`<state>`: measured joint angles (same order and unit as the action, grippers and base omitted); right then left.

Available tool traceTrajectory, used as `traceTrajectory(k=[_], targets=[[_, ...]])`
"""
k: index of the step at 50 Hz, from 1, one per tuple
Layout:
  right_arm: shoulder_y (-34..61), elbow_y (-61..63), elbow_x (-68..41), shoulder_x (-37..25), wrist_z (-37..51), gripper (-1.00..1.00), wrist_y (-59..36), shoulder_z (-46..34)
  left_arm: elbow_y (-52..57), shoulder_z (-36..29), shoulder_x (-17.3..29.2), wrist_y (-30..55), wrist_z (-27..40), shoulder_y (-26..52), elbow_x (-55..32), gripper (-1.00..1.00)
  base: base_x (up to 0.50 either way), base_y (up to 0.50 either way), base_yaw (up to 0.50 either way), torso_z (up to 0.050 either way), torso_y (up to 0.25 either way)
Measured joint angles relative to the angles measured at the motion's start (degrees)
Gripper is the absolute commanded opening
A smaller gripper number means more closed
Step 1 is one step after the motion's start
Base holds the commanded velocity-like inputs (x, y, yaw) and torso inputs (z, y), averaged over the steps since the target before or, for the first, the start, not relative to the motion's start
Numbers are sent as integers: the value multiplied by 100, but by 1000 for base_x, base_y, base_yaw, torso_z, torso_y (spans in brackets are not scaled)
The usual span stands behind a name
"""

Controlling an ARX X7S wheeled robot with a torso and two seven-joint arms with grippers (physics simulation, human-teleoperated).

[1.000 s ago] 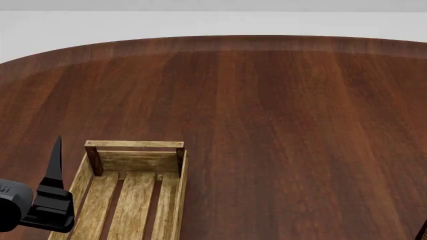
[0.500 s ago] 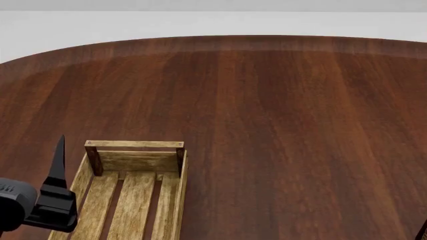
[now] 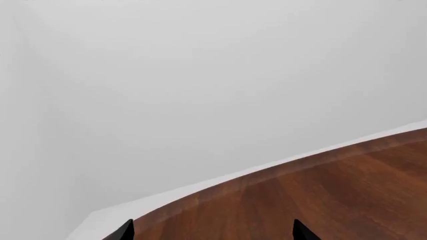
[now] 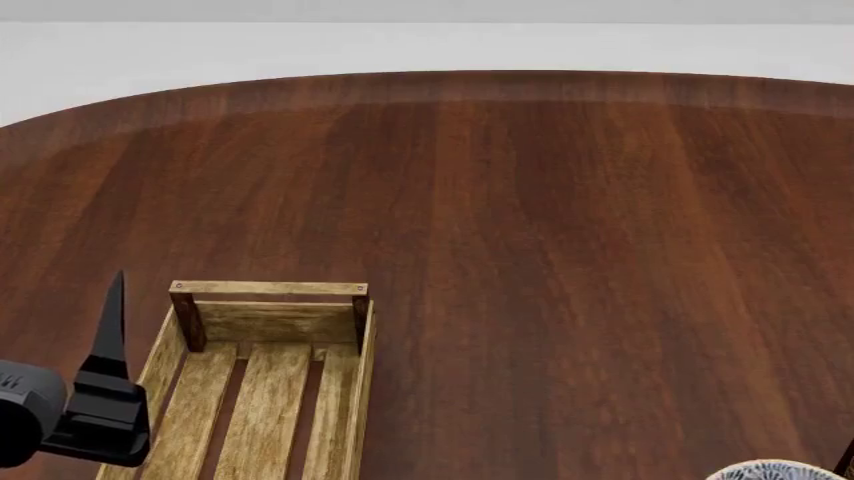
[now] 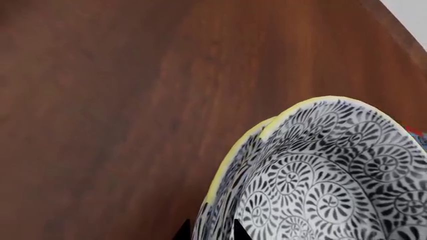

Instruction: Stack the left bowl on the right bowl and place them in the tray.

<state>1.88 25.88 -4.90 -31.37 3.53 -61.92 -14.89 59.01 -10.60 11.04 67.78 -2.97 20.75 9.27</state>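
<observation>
Your right gripper (image 5: 208, 231) has its jaws pinched on the rim of the nested bowls (image 5: 320, 175), just entering the head view at 5 o'clock. Your left gripper (image 3: 211, 231) jaws are spread and hold nothing, beside the tray (image 4: 274, 385) at 7 o'clock on the desk (image 4: 534, 250).

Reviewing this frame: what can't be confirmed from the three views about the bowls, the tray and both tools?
- Stacked bowls: head view shows only a rim sliver, cut by the bottom edge.
- Right tool: right wrist view shows just the tips straddling the bowl rim; the picture's edge cuts off the rest, so contact is unclear.
- Tray: near end cut off in the head view.
- Left tool: tips apart, nothing between them.
</observation>
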Motion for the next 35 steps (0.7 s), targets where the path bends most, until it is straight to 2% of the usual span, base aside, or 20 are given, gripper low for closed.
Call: traceTrajectory(k=[19, 35], targets=[[361, 1116, -2, -227, -353, -100, -889, -78, 37, -1, -43, 25, -99, 26, 101, 100, 0, 0, 0, 1, 1], [1389, 1731, -74, -462, -791, -100, -1750, -542, 52, -16, -81, 81, -220, 100, 238, 100, 0, 0, 0, 0, 1]])
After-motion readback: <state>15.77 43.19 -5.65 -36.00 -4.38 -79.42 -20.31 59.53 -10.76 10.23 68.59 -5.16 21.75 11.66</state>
